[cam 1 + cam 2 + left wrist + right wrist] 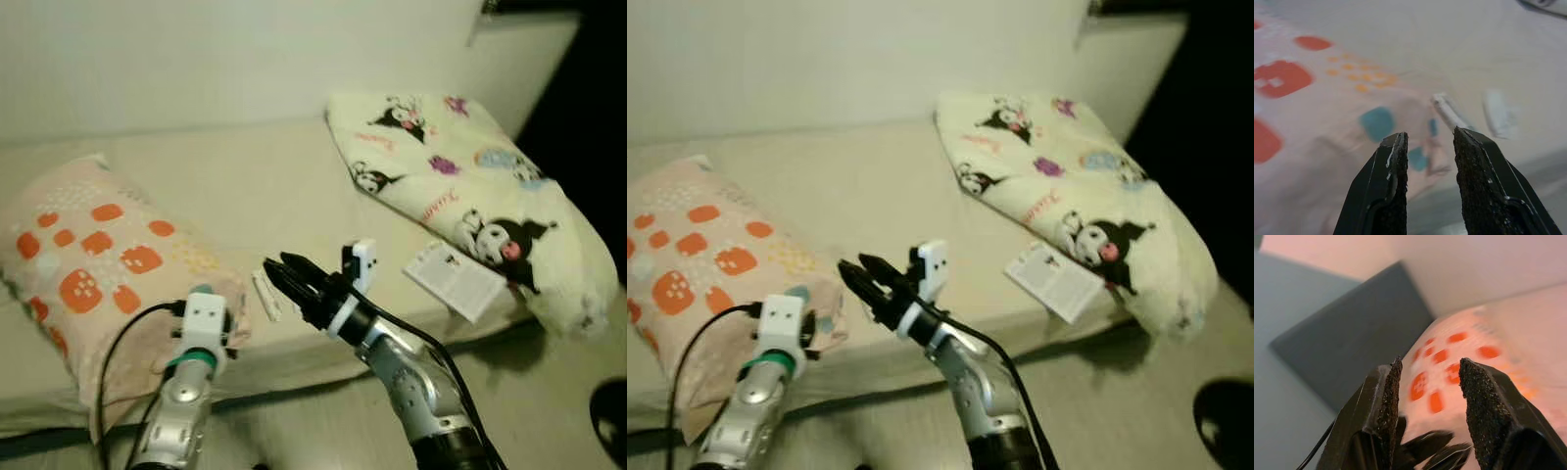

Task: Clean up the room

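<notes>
A bed (245, 186) with a pale cream sheet runs across the scene, against a light wall (196, 49). On its left end lies a pink pillow (88, 255) printed with orange blocks and a few teal patches, its near corner hanging toward the bed's front edge.

The left gripper (1425, 161) hovers at that near corner of the pillow. In the left wrist view its two black fingers (1391, 186) stand apart with a clear gap between them and nothing in it; beyond them lie the pillow's teal patches and a blurred white stick on the sheet.

Just right of the pillow, near the front edge, that small white stick (265, 295) lies flat on the sheet. What it is cannot be told.

The right gripper (284, 271) reaches in from the lower right, pointing left toward the pillow, its tips high above the sheet. In the right wrist view its fingers (1386, 401) are spread, holding nothing.

Further right a white leaflet (457, 279) with dark print lies flat near the bed's front edge. Just behind and right of it rests a cream folded blanket printed with black-and-white cartoon figures, slanting from the wall down to the bed's right front corner. Beige floor (549, 392) shows below.
</notes>
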{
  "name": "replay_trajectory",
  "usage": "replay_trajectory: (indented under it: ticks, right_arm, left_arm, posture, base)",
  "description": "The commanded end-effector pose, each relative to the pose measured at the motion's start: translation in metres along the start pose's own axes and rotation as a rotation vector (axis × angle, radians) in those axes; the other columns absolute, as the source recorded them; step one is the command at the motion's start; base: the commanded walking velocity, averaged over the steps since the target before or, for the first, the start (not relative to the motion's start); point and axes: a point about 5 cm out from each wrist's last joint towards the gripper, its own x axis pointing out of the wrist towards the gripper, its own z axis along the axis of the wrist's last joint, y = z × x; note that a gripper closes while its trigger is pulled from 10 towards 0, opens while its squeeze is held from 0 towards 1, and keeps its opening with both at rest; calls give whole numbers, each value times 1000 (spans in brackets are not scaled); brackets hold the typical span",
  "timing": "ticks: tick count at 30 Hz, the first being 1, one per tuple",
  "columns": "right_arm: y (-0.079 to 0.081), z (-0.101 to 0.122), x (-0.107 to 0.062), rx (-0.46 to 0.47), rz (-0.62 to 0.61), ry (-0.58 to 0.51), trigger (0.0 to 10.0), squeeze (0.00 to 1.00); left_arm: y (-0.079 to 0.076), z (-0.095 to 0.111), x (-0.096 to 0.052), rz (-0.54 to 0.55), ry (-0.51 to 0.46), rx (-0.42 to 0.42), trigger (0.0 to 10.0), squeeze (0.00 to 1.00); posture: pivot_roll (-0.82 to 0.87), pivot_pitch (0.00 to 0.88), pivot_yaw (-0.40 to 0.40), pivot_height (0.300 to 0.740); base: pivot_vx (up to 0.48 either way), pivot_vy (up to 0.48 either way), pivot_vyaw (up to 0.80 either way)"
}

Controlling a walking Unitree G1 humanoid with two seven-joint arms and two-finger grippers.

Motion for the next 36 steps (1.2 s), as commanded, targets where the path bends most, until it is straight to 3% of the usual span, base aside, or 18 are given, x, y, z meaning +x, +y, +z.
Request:
replay_trajectory:
  ticks: [1, 19, 21, 22, 24, 25, 26, 36]
  right_arm:
    - [8, -16, -2, 83, -12, -5, 10000, 0]
    - [1, -11, -5, 83, -55, -17, 10000, 0]
    - [-10, -9, -6, 39, -166, -33, 10000, 0]
    - [-10, -9, -6, 39, -166, -33, 10000, 0]
    - [-40, -3, -15, 28, -431, -84, 10000, 0]
    - [-40, -3, -15, 28, -431, -84, 10000, 0]
    - [-52, 0, -21, 13, -515, -95, 10000, 0]
    - [-71, 5, -37, -34, -641, -100, 10000, 0]
  left_arm:
    - [3, -9, -2, 16, 37, 3, 10000, 0]
    - [9, -5, 1, 39, 18, 14, 10000, 0]
    - [9, -5, 1, 38, 20, 13, 10000, 0]
    - [9, -5, 1, 38, 20, 13, 10000, 0]
    - [10, -6, 1, 46, 25, 7, 10000, 0]
    - [10, -6, 1, 46, 25, 7, 10000, 0]
    - [12, -6, 1, 55, 28, -4, 10000, 0]
    - [18, -4, 4, 68, 23, -9, 10000, 0]
  posture:
    - [56, 0, 12, 740]
    - [55, 0, 11, 740]
    - [55, 0, 11, 740]
    - [55, 0, 11, 740]
    - [52, 0, 14, 740]
    - [52, 0, 14, 740]
    - [52, 0, 14, 740]
    - [52, 0, 14, 740]
  base:
    - [0, 0, 769]
    - [0, 0, 769]
    - [0, 0, 747]
    - [0, 0, 731]
    - [0, 178, 0]
    - [0, 356, 0]
    - [0, 480, 0]
    - [0, 480, 0]
